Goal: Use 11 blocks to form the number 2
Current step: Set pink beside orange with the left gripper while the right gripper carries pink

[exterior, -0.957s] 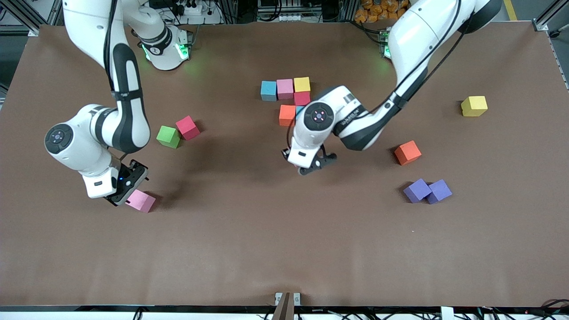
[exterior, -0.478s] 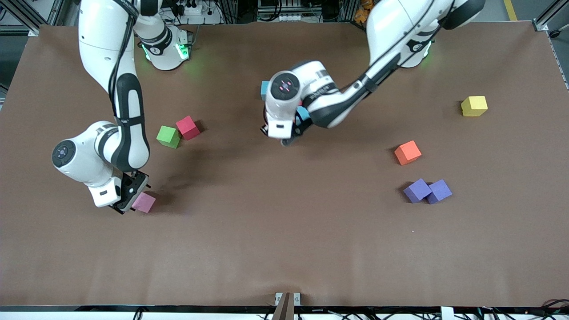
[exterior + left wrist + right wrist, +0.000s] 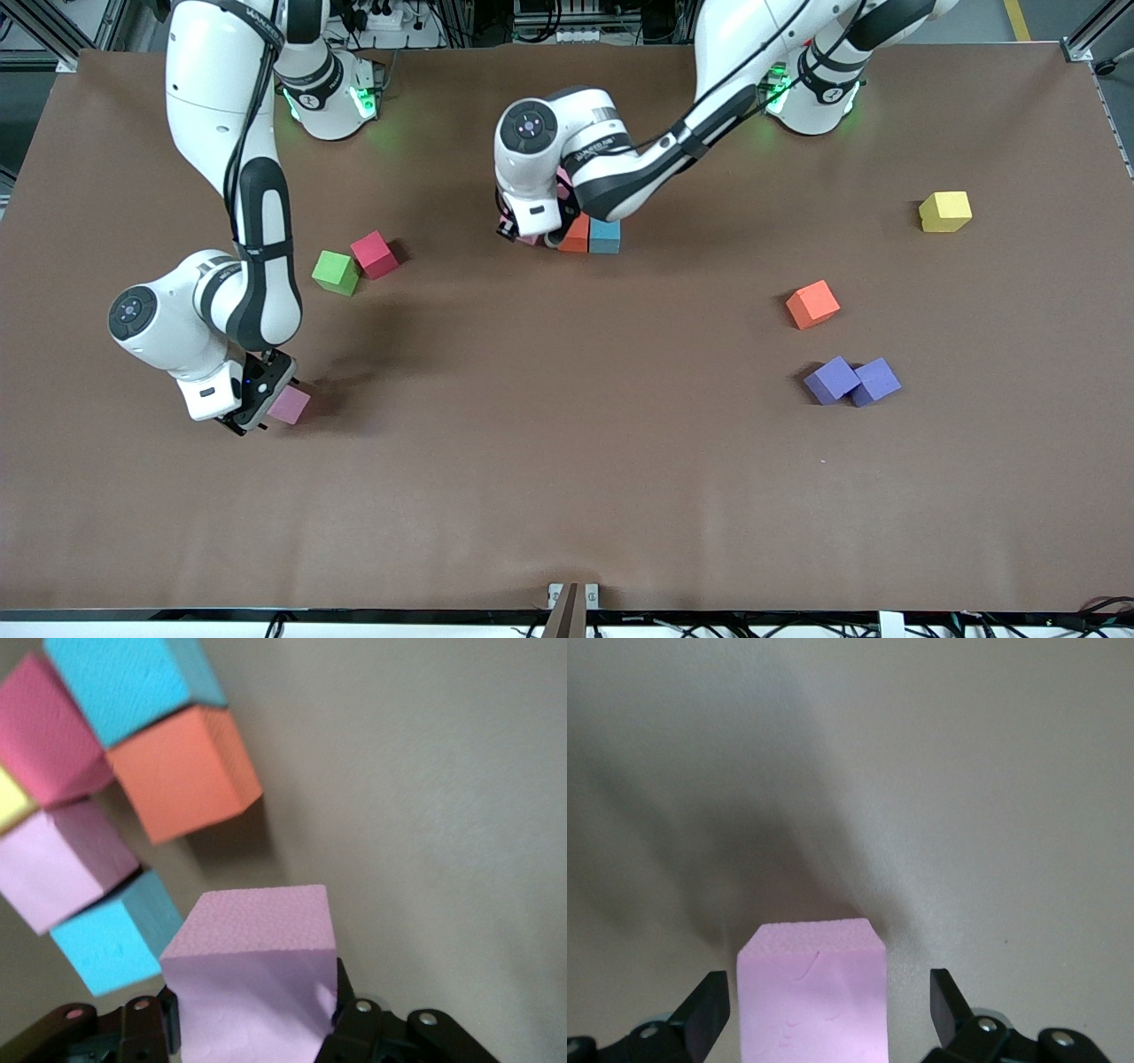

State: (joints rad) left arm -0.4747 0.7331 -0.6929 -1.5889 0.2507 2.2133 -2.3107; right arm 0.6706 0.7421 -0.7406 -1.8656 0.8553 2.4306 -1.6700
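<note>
Under the left gripper, clamping a pink cube, side-by-side blocks hide; right gripper wide.

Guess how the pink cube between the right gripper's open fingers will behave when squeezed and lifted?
Pink cube looks like matte foam: probably light, slightly squashy. Flat faces suit the right gripper, so slipping seems unlikely. Sitting flat on the table, it shouldn't roll.

Brown desk carries loose cubes: green cube touching red cube twd the right arm's end, w/ a pink cube nearer the front camera. Mid-desk cluster, partly hidden by an arm, shows an orange cube beside a blue cube. Twd the left arm's end: yellow cube, another orange cube, and two touching purple cubes nearest the camera.
</note>
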